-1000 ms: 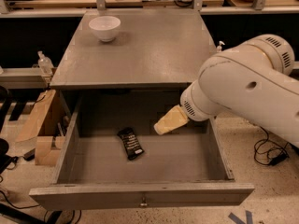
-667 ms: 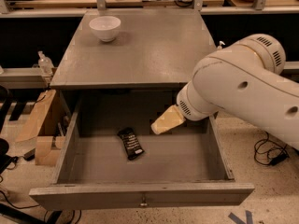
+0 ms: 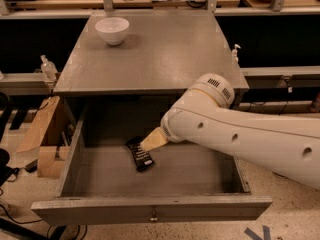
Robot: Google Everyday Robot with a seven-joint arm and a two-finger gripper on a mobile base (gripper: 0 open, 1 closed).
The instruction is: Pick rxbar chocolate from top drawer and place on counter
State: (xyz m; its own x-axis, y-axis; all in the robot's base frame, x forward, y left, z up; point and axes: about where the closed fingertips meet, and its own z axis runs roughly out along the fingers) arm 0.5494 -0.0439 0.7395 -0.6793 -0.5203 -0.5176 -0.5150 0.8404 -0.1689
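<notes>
We see the rxbar chocolate (image 3: pixel 141 159) lying flat on the floor of the open top drawer (image 3: pixel 150 207), below the desk's (image 3: pixel 165 59) front edge & a bit left of centre. The gripper (image 3: pixel 150 143) sits at the bar's upper end, prob. touching; we can't tell if it's wide, narrow or gripping. We judge the bar light, thin, semi-stiff w/ a slick wrapper, so pinch across its narrow width near mid-length, else it may slide or pivot.

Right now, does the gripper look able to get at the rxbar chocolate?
Probably yes: the gripper is inside the open top drawer, right at the rxbar chocolate, which lies uncovered with nothing between them.
</notes>
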